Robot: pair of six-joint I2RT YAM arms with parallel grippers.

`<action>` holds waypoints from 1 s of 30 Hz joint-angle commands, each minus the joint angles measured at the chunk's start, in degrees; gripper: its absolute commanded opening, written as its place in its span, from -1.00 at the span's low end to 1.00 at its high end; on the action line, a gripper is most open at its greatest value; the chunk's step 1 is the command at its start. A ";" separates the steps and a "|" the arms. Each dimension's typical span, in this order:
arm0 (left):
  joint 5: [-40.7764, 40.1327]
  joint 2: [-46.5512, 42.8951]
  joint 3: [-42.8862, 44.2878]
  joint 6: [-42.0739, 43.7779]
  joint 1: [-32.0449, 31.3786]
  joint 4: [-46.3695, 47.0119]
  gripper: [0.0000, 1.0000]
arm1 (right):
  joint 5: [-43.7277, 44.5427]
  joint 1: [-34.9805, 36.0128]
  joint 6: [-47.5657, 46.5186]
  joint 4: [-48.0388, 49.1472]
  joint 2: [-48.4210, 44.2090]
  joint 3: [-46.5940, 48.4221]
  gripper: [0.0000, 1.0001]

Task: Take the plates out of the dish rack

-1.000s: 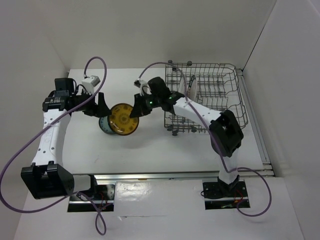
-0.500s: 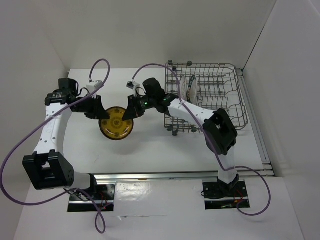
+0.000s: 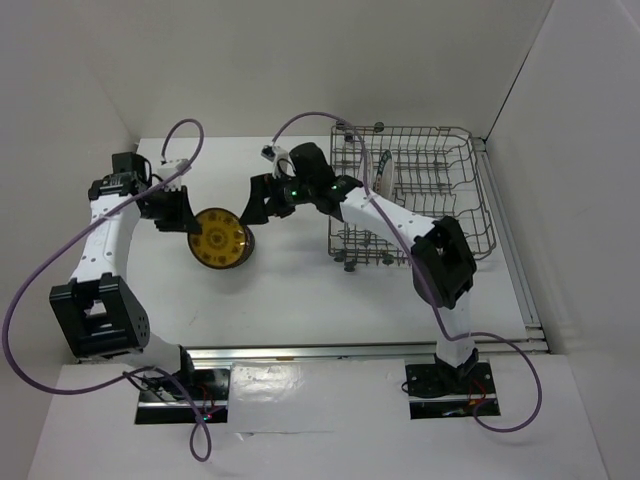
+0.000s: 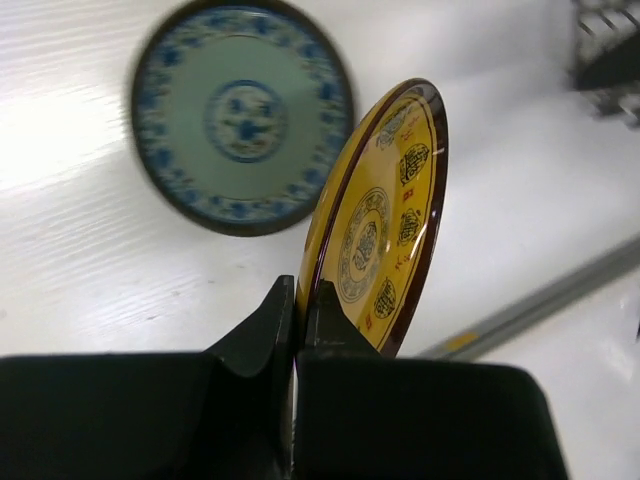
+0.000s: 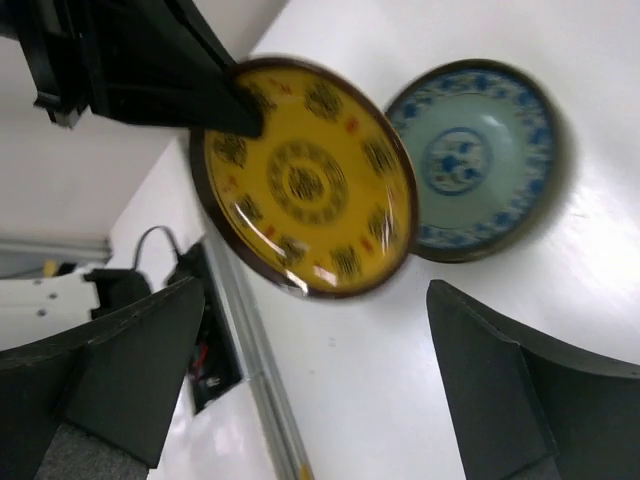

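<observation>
Pinches the ochre plate [image 4: 385,230] by its rim in the left gripper [image 4: 298,300], tilted on edge above the teal plate [image 4: 243,115] lying flat on the table [image 3: 300,290]. Holds the right gripper [image 3: 262,200] spread wide just beside, touching nothing. Leaves two pale plates [image 3: 383,172] upright in the dish rack [image 3: 478,190], partly behind the right arm.

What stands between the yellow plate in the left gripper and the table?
Only the teal-blue plate, lying flat on the table partly under the tilted yellow plate; nothing else visible.
</observation>
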 commanded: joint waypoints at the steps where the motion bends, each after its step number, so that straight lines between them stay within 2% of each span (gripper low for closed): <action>1: -5.10 2.89 2.16 -5.54 1.88 6.00 -1.00 | 6.86 -1.72 -3.14 -3.42 -5.81 2.42 1.00; 7: -3.17 14.22 7.42 -6.87 1.36 5.92 -1.00 | 11.27 -1.72 -5.71 -7.11 -9.15 1.71 1.00; 12: -10.19 16.69 5.24 -6.16 -0.66 10.31 -1.00 | 11.27 -1.72 -5.71 -7.64 -10.39 -1.01 1.00; 15: -9.24 18.19 4.62 -4.41 -0.67 10.93 -0.70 | 11.27 -1.72 -5.18 -7.64 -11.62 -2.59 1.00; 16: -9.23 18.19 4.01 -3.88 -0.67 10.93 -0.54 | 11.27 -1.72 -5.18 -7.64 -12.14 -2.59 1.00; 17: -9.23 18.71 4.00 -3.01 -1.28 10.93 -0.23 | 11.27 -1.72 -5.18 -8.33 -12.15 -2.59 1.00; 21: -14.57 19.24 3.47 -2.47 -3.13 10.40 0.10 | 14.08 -1.72 -5.18 -11.94 -12.15 -1.37 1.00; 27: -23.10 22.40 3.47 -1.42 -5.76 8.21 0.17 | 17.68 -1.72 -5.18 -16.24 -13.72 1.36 1.00; 30: -25.48 20.92 2.95 -1.42 -6.91 9.00 0.19 | 22.42 -2.34 -5.18 -20.11 -14.52 3.47 1.00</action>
